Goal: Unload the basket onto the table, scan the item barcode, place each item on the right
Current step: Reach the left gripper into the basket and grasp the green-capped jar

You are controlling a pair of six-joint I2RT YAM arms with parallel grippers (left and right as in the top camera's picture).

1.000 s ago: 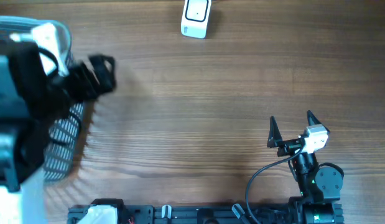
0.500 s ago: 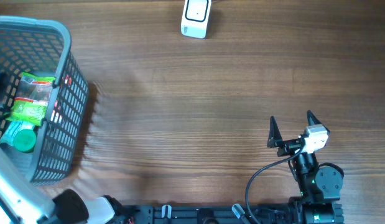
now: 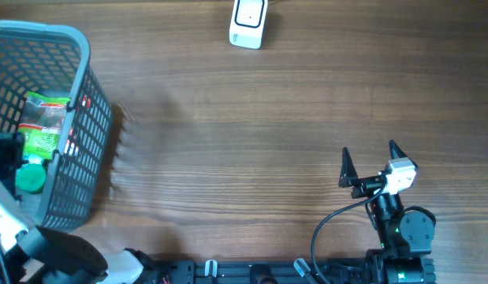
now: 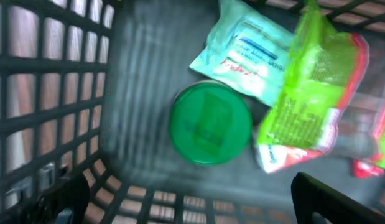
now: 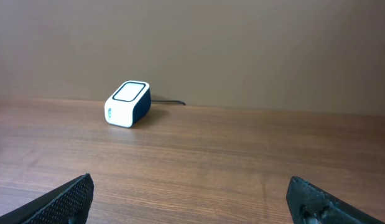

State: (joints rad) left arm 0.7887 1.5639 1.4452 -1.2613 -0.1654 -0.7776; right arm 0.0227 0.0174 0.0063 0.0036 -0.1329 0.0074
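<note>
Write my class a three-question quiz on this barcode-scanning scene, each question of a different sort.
1. True or false: the white scanner stands on the table, outside the basket.
2. How is the right claw? A) open, holding nothing B) shut on the scanner
3. Fill in: the round lid in the basket is ____.
Key: 1 true; 2 A; 3 green.
</note>
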